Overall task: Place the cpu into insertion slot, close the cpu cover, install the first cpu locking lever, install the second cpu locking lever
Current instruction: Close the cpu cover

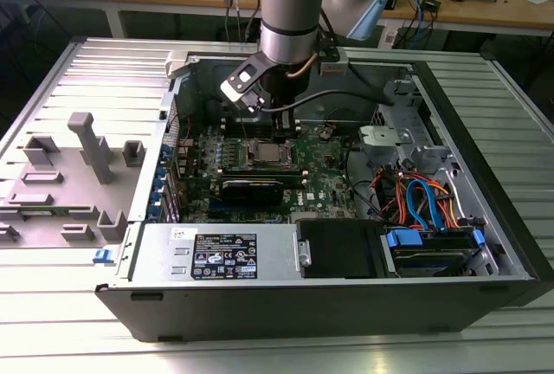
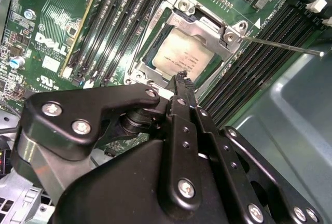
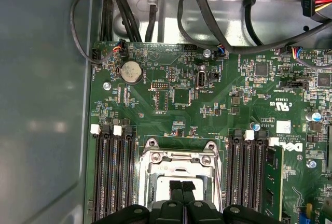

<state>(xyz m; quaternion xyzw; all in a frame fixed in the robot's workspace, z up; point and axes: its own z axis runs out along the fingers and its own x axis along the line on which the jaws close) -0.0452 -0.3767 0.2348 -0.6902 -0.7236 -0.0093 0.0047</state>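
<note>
The cpu point(image 2: 179, 58), a square chip with a silver-grey top, lies in the insertion slot point(image 1: 264, 151) on the green motherboard. The cpu cover point(image 2: 207, 27) lies flat over it, framing its edges, and is visible in the first wrist view as the cpu cover point(image 3: 176, 157). A thin metal locking lever point(image 2: 282, 45) sticks out from one socket corner over the memory slots. My gripper point(image 2: 180, 80) hangs just above the socket with its fingertips point(image 3: 176, 186) pressed together and nothing between them. In the exterior view the gripper point(image 1: 277, 121) stands over the socket's far side.
Long black memory slots point(image 3: 111, 177) flank the socket on both sides. The open computer case has a grey side wall point(image 3: 41, 105), black cables point(image 3: 155, 6) at its far end, a power supply point(image 1: 221, 257) and coloured drive cables point(image 1: 420, 196). A grey fixture point(image 1: 86, 145) stands outside the case.
</note>
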